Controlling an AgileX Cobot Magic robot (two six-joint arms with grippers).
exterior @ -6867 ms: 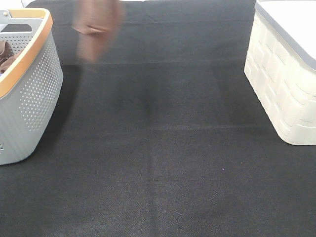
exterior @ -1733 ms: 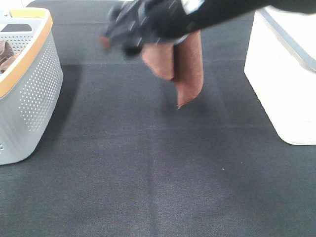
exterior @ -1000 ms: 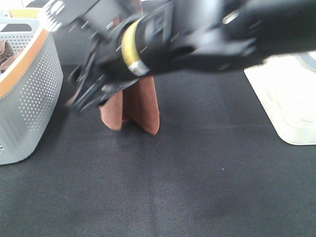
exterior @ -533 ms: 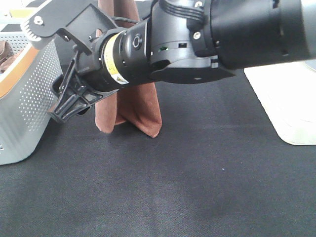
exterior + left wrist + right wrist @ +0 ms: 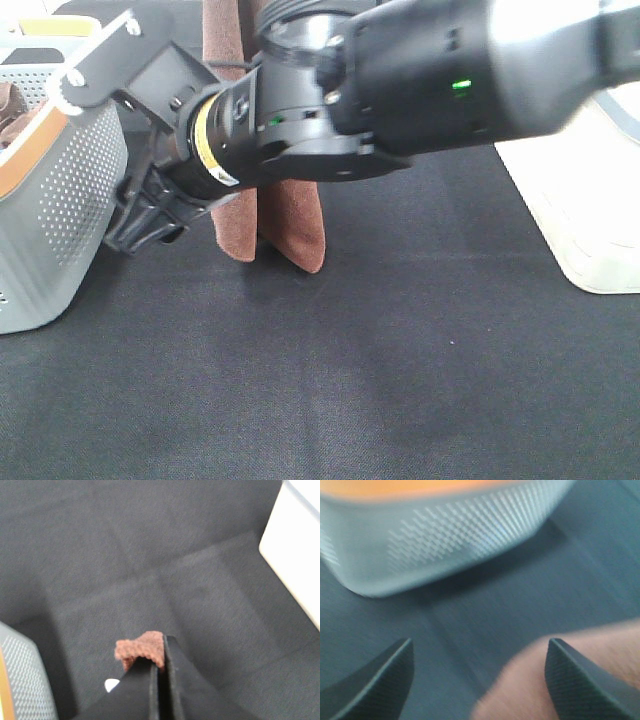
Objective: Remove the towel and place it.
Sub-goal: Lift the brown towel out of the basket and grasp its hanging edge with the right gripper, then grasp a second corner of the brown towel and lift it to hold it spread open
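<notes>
The rust-brown towel [image 5: 295, 225] hangs upright over the black mat, its lower edge close to the mat. In the left wrist view my left gripper [image 5: 161, 654] is shut on a bunched top corner of the towel [image 5: 140, 650]; in the high view it is out of sight above the frame. My right arm reaches across in front of the towel. My right gripper [image 5: 140, 222] is open between towel and basket. In the right wrist view the right gripper [image 5: 480, 680] has its fingers spread, with blurred towel [image 5: 520, 690] between them, nearer one finger.
A grey perforated basket [image 5: 70, 190] with an orange rim stands at the left, close to my right gripper, and shows in the right wrist view [image 5: 445, 545]. A bunched brown cloth [image 5: 10, 105] lies in it. A cream bin [image 5: 590, 220] stands at the right.
The towel has been lowered nearly in place. My right arm has swung in across it, its gripper ending beside the basket.
</notes>
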